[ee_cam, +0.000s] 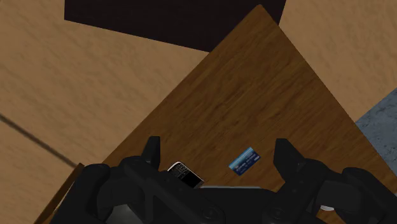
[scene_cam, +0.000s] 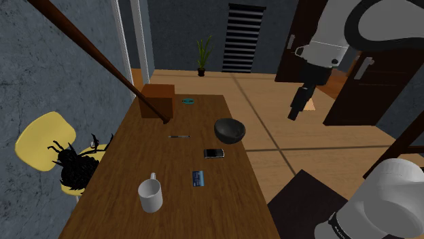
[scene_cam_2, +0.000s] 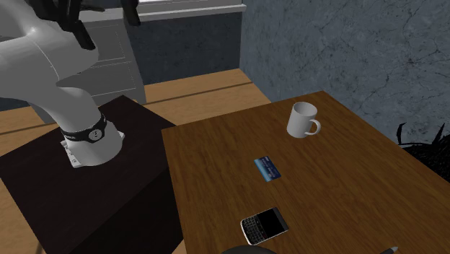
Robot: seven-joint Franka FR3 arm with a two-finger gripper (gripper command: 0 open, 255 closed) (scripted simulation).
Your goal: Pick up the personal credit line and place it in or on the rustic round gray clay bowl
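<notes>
Wrist view: wide-apart empty claw [ee_cam: 217,153], blue card [ee_cam: 245,160] far below; shoulder view: dark bowl [scene_cam: 230,131].

The table [scene_cam: 136,183] is dark brown wood with a clear grain and a faint sheen. The mug [scene_cam: 151,195] looks smooth and white, the bowl [scene_cam: 230,130] dark and matt. The card [scene_cam_2: 267,169] is smooth blue, and the phone [scene_cam_2: 264,223] has a smooth black screen. The wall [scene_cam_2: 339,43] is rough, mottled grey and the floor [scene_cam: 285,129] is pale wood
</notes>
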